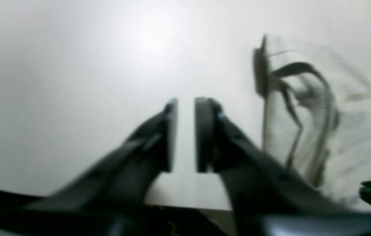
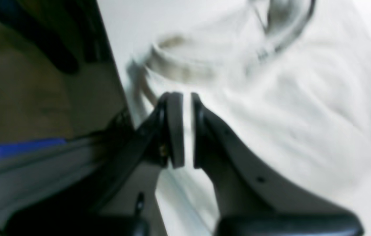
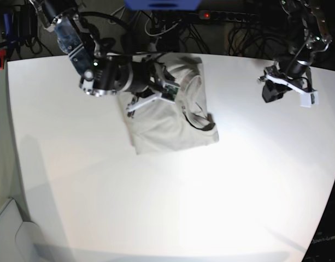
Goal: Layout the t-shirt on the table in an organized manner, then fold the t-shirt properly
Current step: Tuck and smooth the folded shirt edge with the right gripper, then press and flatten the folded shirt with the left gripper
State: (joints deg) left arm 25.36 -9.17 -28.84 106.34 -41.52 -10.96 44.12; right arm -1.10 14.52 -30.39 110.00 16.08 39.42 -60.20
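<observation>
Grey-beige cloth, the t-shirt [image 3: 170,117], lies folded into a compact bundle on the table [image 3: 156,207], toward twelve o'clock of the base view, with its top edge close to the table's far rim; dark seam lines curl across its right half; no print, label or brand can be read on it, and faint lettering at the five o'clock corner of the base view is too small to make out; the right gripper [image 3: 130,111] sits at the bundle's nine o'clock edge, over the cloth; in the right wrist view its pads [image 2: 176,127] stand a narrow slit apart above blurred fabric beside the table's edge, parted with nothing between them; the left gripper [image 3: 269,94] hangs well apart from the shirt at about two o'clock, near the table's right rim; in the left wrist view its pads [image 1: 201,134] stand apart with only bare white surface showing in the gap, holding nothing; wide bare tabletop stretches from four to eight o'clock below the shirt.
</observation>
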